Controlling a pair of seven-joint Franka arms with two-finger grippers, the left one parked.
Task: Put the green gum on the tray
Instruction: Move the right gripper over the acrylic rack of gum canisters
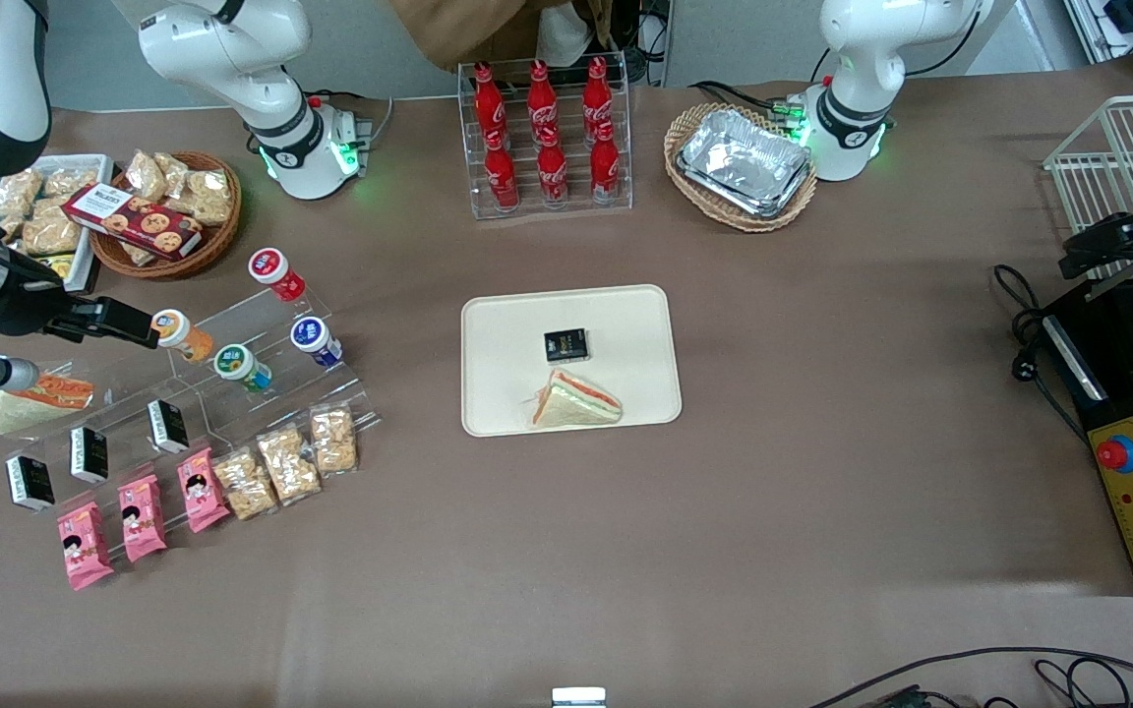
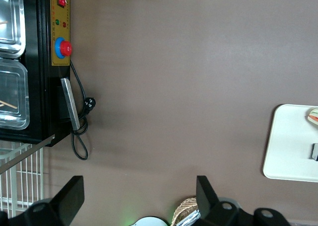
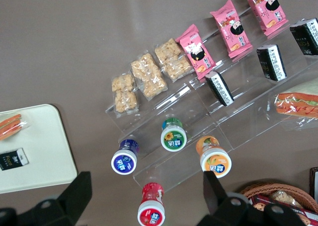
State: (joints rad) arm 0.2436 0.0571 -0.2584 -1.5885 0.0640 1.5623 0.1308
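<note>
- Here, the green gum stands on a clear stepped acrylic rack toward the working arm's end of the table, well apart from the tray.
- Close around it on the rack stand an orange-bodied bottle, a blue-bodied bottle and a red-bodied bottle, each apart from the green one.
- Nearer the front camera, the rack's lower steps carry small black packs, pink snack packets and clear bags of biscuits.
- The tray already holds a wrapped sandwich and a small black box, with bare surface around them.
- Another wrapped sandwich lies on the rack, partly under the arm.
- The gripper hangs above the bottles, its camera looking straight down on them; in the front view the black hand reaches level across the rack's end, its tip beside the orange-bodied bottle.
- Its fingers are spread wide apart, holding nothing.
</note>
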